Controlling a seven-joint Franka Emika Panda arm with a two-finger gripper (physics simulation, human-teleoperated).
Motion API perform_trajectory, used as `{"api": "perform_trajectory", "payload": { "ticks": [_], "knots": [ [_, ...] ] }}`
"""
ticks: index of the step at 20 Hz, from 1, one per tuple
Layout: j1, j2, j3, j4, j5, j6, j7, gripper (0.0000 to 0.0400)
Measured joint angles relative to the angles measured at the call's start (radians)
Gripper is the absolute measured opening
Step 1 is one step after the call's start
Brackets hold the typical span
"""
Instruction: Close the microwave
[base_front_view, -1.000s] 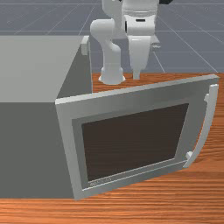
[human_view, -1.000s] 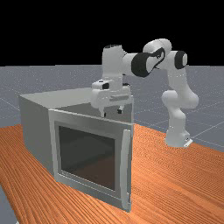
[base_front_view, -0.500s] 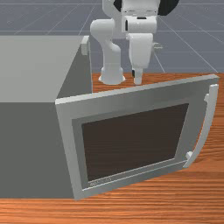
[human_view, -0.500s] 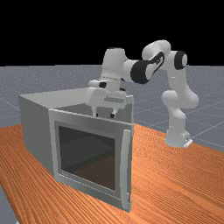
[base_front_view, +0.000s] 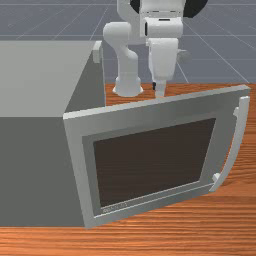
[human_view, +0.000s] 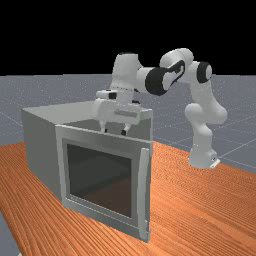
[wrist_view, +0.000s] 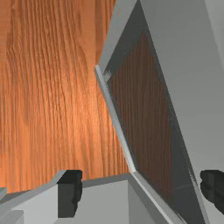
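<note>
Hand shifted toward far view's left; grey microwave open, door dark-windowed.

Fairly bright light, soft pale glare on wood-grain surface in wrist view, microwave top lighter than its shaded side, door window dim, white arm bright against black background in far view

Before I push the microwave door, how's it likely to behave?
The door looks stiff: a flat panel framed round its window. It will probably swing rather than slide, since one edge meets the microwave's body. The smooth-looking window may be slippery.
</note>
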Motion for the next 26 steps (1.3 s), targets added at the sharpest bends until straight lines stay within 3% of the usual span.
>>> {"api": "perform_trajectory", "payload": {
  "ticks": [1,2,3,4,7,8,9,12,13,23,24,26],
  "knots": [
    [0.000,0.001,0.000,0.000,0.000,0.003,0.000,0.0400],
    [-0.001,0.028,0.002,0.059,0.005,-0.071,-0.004,0.0400],
    [0.004,-0.029,-0.006,-0.077,-0.016,0.136,0.014,0.0400],
    [0.009,-0.037,-0.014,-0.111,-0.031,0.213,0.028,0.0378],
    [0.023,-0.030,-0.031,-0.133,-0.053,0.312,0.051,0.0290],
    [0.003,0.000,-0.009,-0.046,-0.015,0.163,0.012,0.0314],
    [0.002,0.028,-0.006,0.015,-0.007,0.093,0.004,0.0313],
    [0.017,0.041,-0.014,0.044,-0.018,0.053,0.047,0.0344],
    [0.024,0.064,-0.020,0.100,-0.018,-0.016,0.075,0.0348],
    [0.067,0.086,-0.055,0.147,-0.048,-0.074,0.228,0.0365],
    [0.060,0.123,-0.049,0.226,-0.040,-0.152,0.192,0.0357],
    [0.063,0.056,-0.048,0.111,-0.043,-0.106,0.199,0.0389]
  ]
}}
